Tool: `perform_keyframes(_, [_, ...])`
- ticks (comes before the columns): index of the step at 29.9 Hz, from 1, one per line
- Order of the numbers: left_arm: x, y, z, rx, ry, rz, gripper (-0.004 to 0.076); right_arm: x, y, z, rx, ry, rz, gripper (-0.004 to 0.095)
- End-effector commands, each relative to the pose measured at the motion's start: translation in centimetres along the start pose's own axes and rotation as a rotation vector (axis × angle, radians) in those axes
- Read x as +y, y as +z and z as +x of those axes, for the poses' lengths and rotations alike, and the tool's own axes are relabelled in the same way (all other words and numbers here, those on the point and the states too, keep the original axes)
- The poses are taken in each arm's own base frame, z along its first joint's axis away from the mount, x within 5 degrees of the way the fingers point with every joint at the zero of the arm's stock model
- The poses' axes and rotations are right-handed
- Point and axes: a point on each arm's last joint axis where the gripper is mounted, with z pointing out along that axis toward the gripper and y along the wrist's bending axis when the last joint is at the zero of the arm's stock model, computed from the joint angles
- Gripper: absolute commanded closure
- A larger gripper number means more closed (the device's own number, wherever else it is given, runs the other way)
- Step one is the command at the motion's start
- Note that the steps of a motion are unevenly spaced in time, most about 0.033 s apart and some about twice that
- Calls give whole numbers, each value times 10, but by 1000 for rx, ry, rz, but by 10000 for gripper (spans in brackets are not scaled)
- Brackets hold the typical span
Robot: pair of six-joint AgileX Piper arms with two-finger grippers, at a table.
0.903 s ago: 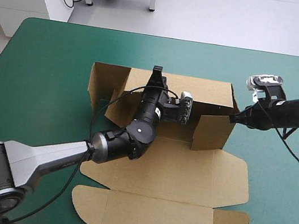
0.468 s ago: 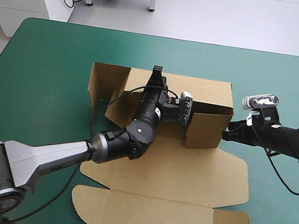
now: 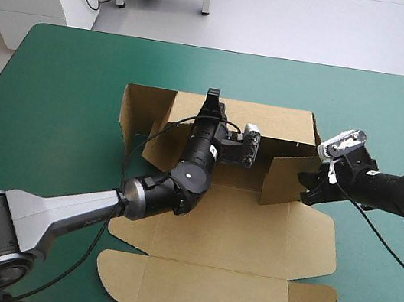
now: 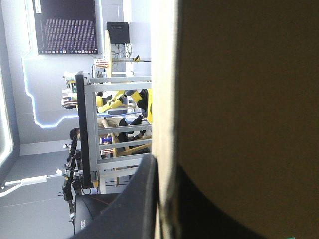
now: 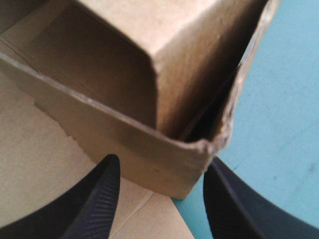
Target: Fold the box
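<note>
The cut sheet of brown cardboard, the box (image 3: 227, 233), is lying in the middle of the teal-green table cover (image 3: 56, 96), with its long lid panel and rounded flaps resting flat toward the near edge. Farther in, the right-hand side wall is standing raised. The right gripper (image 3: 309, 188) is straddling that wall's outer corner, its black fingers spread apart with the corner sitting between them. Beyond, the left gripper (image 3: 210, 100) is pinching the top edge of the raised far wall, its fingers all but closed on the board.

The box (image 3: 234, 234) is matt brown board, the cover (image 3: 63, 97) smooth
</note>
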Motion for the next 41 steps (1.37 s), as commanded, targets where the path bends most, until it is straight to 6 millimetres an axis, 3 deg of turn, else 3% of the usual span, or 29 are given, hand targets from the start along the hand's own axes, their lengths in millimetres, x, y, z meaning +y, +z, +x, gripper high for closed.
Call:
perform_keyframes(1, [18,-10,-3,-37,-32,-38,731,-4,-7,-15,-105,19,41,412])
perform_keyframes(9, [18,-10,-3,-39,-36,-37,731,-8,22,-14,-110,93,-25,421])
perform_keyframes(16, [18,-10,-3,-35,-36,-39,731,-10,38,-21,-157,97,76,467])
perform_keyframes(19, [18,-10,-3,-35,-36,-39,731,-7,40,-27,-186,89,131,601])
perform_keyframes(22, [18,-10,-3,-33,-36,-39,731,-1,43,-31,-195,66,143,875])
perform_keyframes(23, [18,-10,-3,-33,-36,-39,731,2,44,-32,-195,48,137,924])
perform_keyframes(28, [18,-10,-2,-26,-36,-42,731,10,47,-34,-185,-31,123,907])
perform_keyframes(41, [19,-10,-1,-22,-33,-46,724,11,47,-31,-151,-15,121,906])
